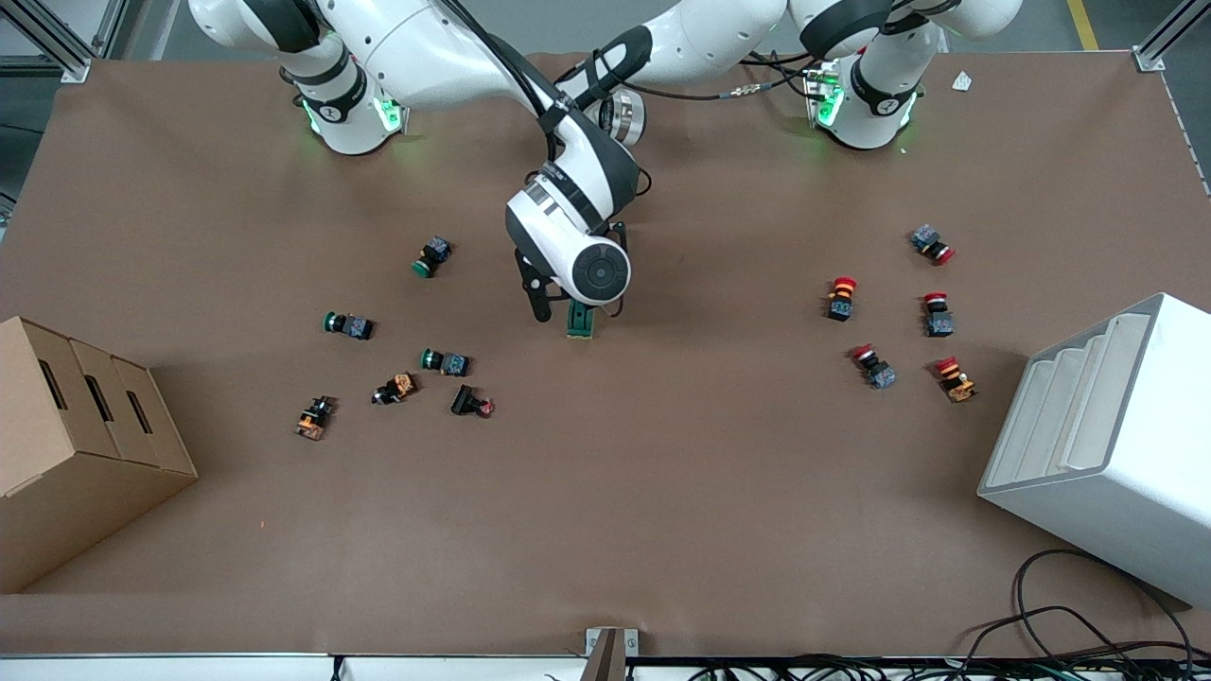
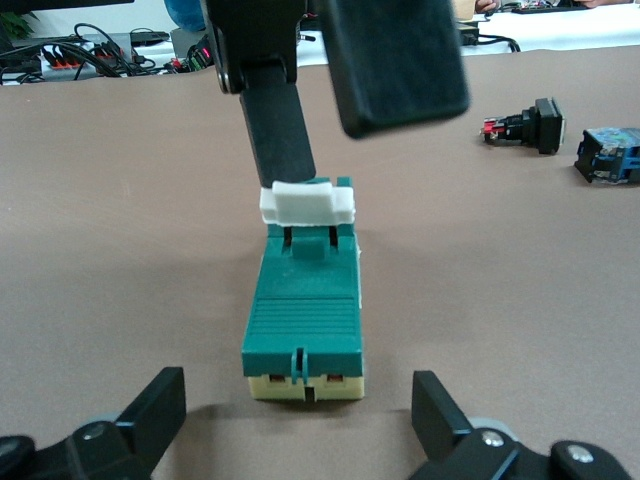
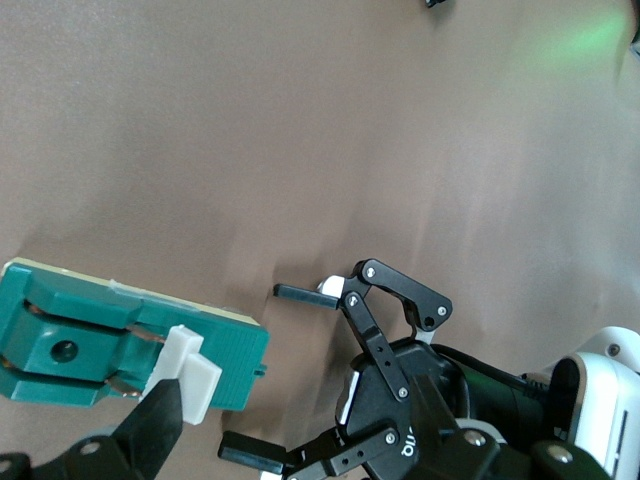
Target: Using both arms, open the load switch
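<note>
Green load switch mid-table, bare table around; right end effector apart at white lever; left end effector apart beside.

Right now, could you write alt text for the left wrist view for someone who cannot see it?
A dark-green load switch lies on the brown table, white lever at one end. The right tool reaches down, one finger touching the lever. The left tool waits open beside the switch's other end.

Left end effector open low; right end effector open, lowered
</note>
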Action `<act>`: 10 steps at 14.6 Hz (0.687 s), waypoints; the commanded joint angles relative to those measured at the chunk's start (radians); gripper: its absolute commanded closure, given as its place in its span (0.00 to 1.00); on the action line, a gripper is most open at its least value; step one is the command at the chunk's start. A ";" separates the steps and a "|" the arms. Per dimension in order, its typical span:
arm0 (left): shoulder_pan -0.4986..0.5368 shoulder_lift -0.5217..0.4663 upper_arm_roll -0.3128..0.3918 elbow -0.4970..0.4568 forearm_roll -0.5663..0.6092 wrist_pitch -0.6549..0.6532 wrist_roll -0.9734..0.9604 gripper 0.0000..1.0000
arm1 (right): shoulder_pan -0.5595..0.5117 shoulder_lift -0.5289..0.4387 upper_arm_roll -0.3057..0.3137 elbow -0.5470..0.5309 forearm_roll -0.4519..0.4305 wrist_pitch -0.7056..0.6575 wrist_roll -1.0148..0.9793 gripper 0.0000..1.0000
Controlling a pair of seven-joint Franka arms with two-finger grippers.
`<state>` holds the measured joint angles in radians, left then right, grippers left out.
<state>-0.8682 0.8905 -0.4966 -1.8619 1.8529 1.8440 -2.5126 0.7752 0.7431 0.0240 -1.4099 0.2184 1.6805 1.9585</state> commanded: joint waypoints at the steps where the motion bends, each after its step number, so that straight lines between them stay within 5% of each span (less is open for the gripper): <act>1: -0.003 0.024 0.015 -0.003 0.015 -0.002 -0.020 0.00 | 0.016 -0.007 -0.004 -0.026 -0.014 0.002 0.010 0.00; 10: -0.003 0.028 0.015 -0.011 0.015 -0.002 -0.020 0.00 | 0.027 -0.004 -0.004 -0.046 -0.027 0.027 0.010 0.00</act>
<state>-0.8683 0.8905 -0.4958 -1.8656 1.8616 1.8425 -2.5136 0.7905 0.7445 0.0240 -1.4325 0.2099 1.6935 1.9585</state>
